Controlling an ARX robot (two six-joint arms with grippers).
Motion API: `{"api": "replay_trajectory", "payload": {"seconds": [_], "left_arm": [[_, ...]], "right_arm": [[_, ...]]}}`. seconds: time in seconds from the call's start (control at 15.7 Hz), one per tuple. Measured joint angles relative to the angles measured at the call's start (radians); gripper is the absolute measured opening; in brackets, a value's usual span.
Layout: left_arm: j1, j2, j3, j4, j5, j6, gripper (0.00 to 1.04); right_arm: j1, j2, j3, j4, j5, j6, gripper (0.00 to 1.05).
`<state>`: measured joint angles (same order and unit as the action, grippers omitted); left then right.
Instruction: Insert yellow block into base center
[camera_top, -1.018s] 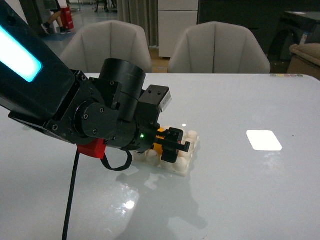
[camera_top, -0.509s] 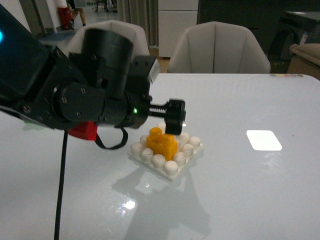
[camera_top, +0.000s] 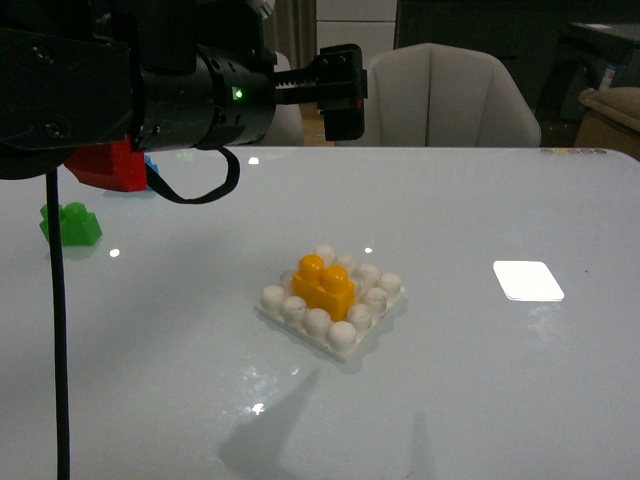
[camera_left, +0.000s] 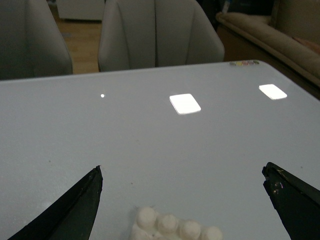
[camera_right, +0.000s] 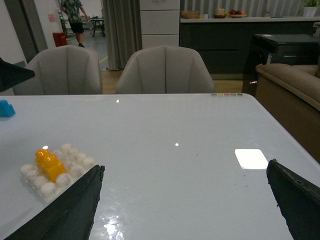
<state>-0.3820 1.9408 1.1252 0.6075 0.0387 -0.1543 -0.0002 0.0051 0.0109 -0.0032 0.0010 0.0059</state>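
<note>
Yellow block (camera_top: 325, 288) sits upright on the base (camera_top: 333, 303), on the centre studs, ringed by bare outer ones; looks seated, so insertion reads done. Left gripper (camera_top: 342, 90) hangs above the base, fingers spread, empty. Right gripper (camera_right: 185, 200) also spread, empty, off to the base's right.

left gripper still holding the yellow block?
No. The yellow block sits on the base, while the left gripper hangs open, well above.
</note>
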Motion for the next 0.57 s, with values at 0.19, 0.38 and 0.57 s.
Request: {"api": "replay_trajectory", "payload": {"seconds": [0.19,0.38,0.57], "left_arm": [[0.026,-0.179,-0.309,0.315,-0.349,0.106,0.69],[0.124,-0.433,-0.551,0.383,-0.327,0.134,0.4],[0.165,-0.534,-0.742,0.386,-0.247,0.137,0.09]], "right_arm": [[0.0,0.0,0.0,0.0,0.0,0.0,0.98],[0.0,0.0,0.0,0.0,0.0,0.0,0.98],[0.0,0.0,0.0,0.0,0.0,0.0,0.98]]}}
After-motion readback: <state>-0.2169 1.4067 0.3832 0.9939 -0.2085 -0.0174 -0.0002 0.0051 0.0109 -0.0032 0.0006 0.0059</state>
